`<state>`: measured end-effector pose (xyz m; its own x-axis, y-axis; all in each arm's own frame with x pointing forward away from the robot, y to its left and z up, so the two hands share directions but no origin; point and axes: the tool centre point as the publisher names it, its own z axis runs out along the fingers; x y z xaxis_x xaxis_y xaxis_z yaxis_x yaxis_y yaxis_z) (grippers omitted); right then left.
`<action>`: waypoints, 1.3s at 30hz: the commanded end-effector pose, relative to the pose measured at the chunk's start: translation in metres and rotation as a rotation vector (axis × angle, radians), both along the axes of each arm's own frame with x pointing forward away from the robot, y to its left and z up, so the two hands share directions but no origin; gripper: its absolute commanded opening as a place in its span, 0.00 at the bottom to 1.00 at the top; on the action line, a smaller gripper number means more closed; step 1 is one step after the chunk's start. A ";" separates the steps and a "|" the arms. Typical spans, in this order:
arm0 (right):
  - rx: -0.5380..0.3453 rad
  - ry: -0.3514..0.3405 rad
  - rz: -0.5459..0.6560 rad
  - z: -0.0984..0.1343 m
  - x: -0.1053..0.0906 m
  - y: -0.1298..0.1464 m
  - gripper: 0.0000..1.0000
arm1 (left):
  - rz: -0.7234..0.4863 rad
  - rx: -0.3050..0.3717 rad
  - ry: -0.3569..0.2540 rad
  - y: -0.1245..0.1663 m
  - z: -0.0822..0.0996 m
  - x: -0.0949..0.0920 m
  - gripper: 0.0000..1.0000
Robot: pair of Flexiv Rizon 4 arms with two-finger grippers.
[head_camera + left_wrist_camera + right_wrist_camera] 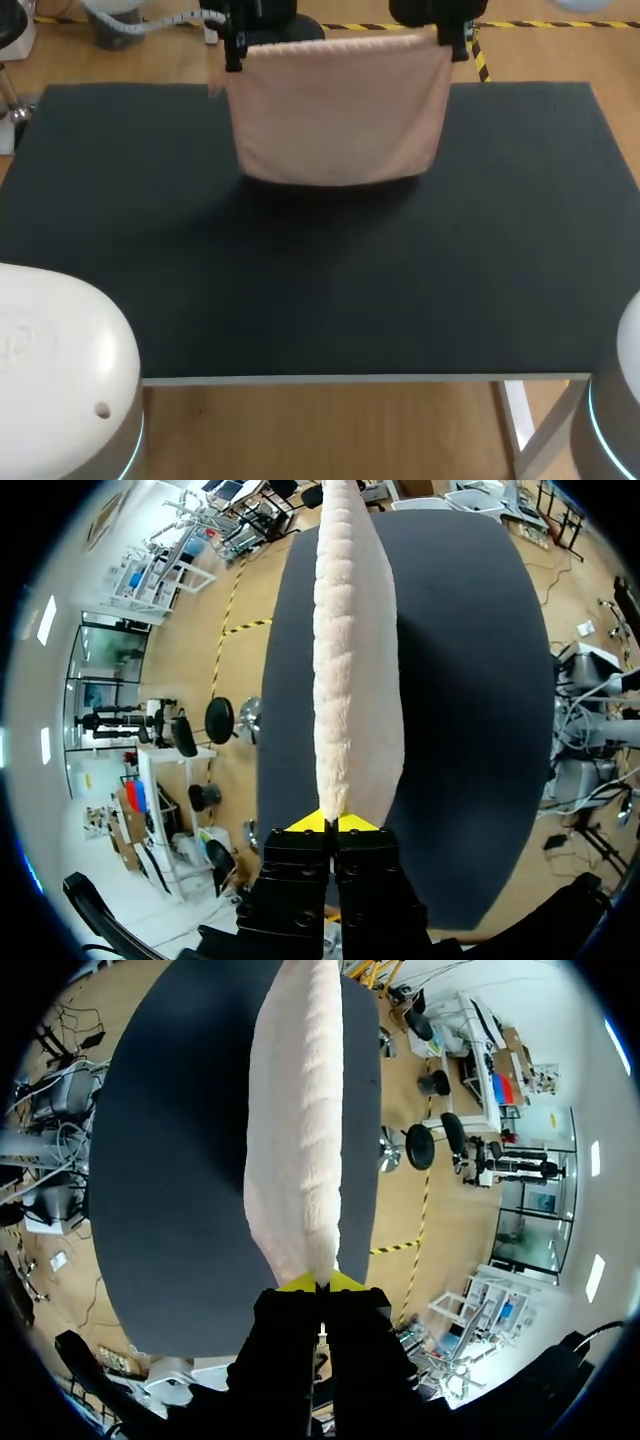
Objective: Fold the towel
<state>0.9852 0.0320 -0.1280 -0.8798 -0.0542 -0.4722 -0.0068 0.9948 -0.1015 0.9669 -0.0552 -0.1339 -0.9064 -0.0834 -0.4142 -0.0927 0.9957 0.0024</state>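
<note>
Jaws on both sides are pressed together on the towel [340, 110]. Left jaws pinch one top corner and right jaws the other, with the yellow tips [312, 823] meeting on a nip of cloth. Towel hangs as a flat sheet below and between the two sets, top edge pulled fairly straight. Bottom hem is low over the far part of the table [300, 290]; can't tell if it touches or just clears. My read: carry-and-lay step of the fold. To do it well, hold both sides level and at the same spacing so the top edge doesn't sag mid-span. Let the hem land first, then bring both sets of jaws over and down in sync so the cloth lays out beneath them without bunching. Release only once the corners sit down flat. Risks: one side leading gives a skewed fold, and the thick pile could slip from a shallow pinch.
</note>
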 end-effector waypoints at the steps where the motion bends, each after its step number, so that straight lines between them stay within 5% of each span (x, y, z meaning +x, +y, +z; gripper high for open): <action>1: 0.023 0.097 -0.034 -0.036 0.020 -0.001 0.00 | 0.000 -0.015 0.083 -0.002 -0.036 0.022 0.00; 10: 0.058 0.320 -0.085 -0.120 0.025 -0.005 0.00 | -0.006 -0.061 0.331 -0.011 -0.129 0.031 0.00; 21: 0.040 0.501 -0.153 -0.202 0.027 0.000 0.00 | -0.005 -0.069 0.559 -0.019 -0.212 0.034 0.00; 32: 0.075 0.523 -0.264 -0.253 0.044 -0.009 0.00 | -0.020 -0.043 0.624 -0.022 -0.257 0.065 0.00; 39: 0.084 0.501 -0.296 -0.257 0.052 -0.010 0.00 | -0.016 -0.049 0.634 -0.018 -0.265 0.072 0.00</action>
<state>1.0315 0.0210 -0.3823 -0.9696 0.2448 -0.0044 0.2445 0.9668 -0.0745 1.0321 -0.0728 -0.3914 -0.9927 -0.0740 0.0949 -0.0734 0.9973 0.0101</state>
